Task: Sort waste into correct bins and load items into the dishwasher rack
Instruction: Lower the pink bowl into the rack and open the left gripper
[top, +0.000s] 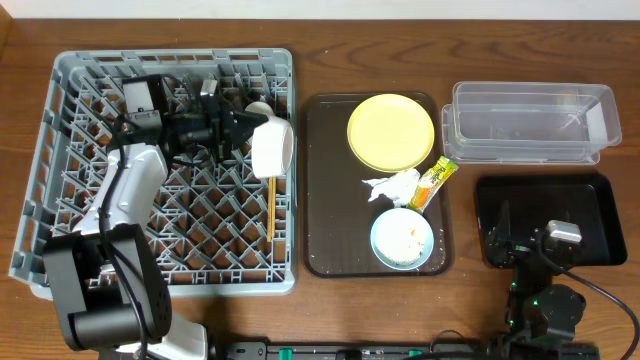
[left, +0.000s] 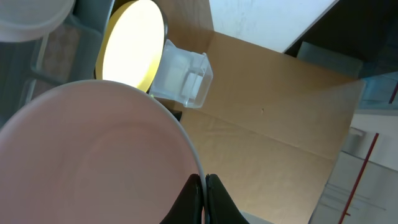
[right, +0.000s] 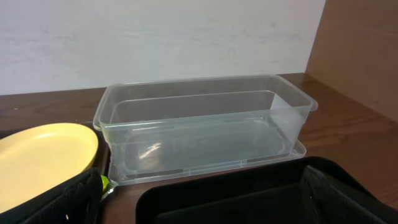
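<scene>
A white bowl (top: 272, 147) is gripped by the left end effector (left: 203, 190) at the dishwasher rack's (top: 200, 235) three o'clock edge; the right end effector (right: 199, 186) is held wide.

Lab tabletop (top: 380, 320), cardboard backdrop (left: 280, 124)

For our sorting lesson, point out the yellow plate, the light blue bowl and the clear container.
yellow plate (top: 390, 131), overhead view, its centre.
light blue bowl (top: 375, 240), overhead view, left rim.
clear container (top: 520, 125), overhead view, its floor.
</scene>
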